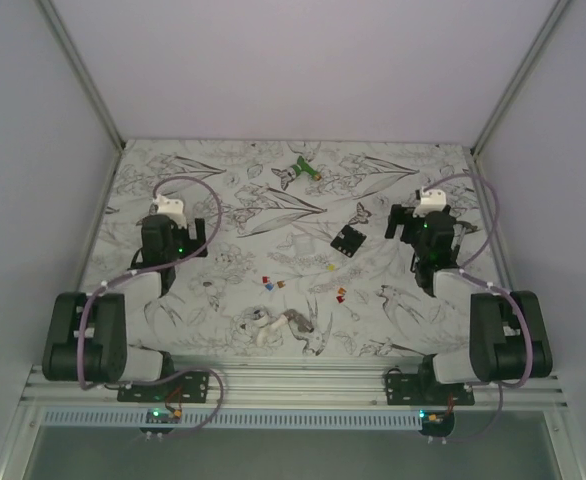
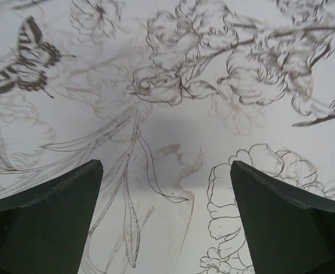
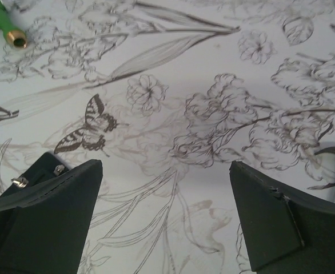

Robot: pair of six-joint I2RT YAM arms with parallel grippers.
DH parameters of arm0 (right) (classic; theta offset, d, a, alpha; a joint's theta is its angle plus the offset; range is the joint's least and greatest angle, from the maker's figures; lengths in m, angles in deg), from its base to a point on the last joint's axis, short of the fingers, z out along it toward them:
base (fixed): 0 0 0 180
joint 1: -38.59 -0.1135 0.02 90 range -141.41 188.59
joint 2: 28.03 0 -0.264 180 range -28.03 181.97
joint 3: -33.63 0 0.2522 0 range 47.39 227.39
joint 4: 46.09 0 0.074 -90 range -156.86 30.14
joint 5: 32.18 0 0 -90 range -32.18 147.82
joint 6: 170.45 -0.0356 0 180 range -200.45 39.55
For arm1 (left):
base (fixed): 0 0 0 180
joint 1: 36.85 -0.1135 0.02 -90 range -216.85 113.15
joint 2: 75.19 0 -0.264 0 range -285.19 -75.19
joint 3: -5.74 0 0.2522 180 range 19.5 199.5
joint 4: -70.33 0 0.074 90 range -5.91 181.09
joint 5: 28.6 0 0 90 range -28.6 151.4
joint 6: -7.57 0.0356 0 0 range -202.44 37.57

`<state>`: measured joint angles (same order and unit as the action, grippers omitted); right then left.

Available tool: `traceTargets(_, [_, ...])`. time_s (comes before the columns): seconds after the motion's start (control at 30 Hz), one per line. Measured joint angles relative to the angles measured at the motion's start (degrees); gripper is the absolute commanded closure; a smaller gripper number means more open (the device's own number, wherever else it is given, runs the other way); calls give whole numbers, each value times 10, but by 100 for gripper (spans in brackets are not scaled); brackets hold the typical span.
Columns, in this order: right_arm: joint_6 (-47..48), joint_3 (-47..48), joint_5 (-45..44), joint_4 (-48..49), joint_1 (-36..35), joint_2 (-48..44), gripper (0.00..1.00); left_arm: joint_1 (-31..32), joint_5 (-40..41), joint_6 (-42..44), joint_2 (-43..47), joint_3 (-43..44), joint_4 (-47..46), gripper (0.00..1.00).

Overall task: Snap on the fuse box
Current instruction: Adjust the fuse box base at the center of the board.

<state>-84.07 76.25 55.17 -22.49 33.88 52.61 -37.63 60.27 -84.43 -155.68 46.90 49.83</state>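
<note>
The fuse box (image 1: 348,240) is a small black square block lying on the flower-printed table, right of centre. My right gripper (image 1: 405,222) hovers just to its right, open and empty. In the right wrist view (image 3: 164,164) a corner of the fuse box (image 3: 39,176) with small metal contacts shows behind the left finger (image 3: 53,217); the rest of it is hidden. My left gripper (image 1: 178,225) is open and empty over the left of the table, far from the fuse box. The left wrist view (image 2: 164,164) shows only printed cloth between the fingers.
A green plastic object (image 1: 303,170) lies at the far middle and shows in the right wrist view (image 3: 2,23). Tiny coloured fuses (image 1: 270,284) are scattered mid-table. A white-and-grey clump of parts (image 1: 273,325) lies near the front. Frame posts and walls bound the table.
</note>
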Motion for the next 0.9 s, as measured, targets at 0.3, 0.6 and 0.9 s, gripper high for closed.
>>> traceTargets(0.3, [-92,130,-47,-187,-82,16,1,1,56,-120,111,80,146,0])
traceTargets(0.6, [-203,236,-140,-284,-182,153,0,76,-37,-234,74,128,252,0])
traceTargets(0.9, [-274,288,-218,-359,-227,219,6,146,-51,-237,33,154,313,0])
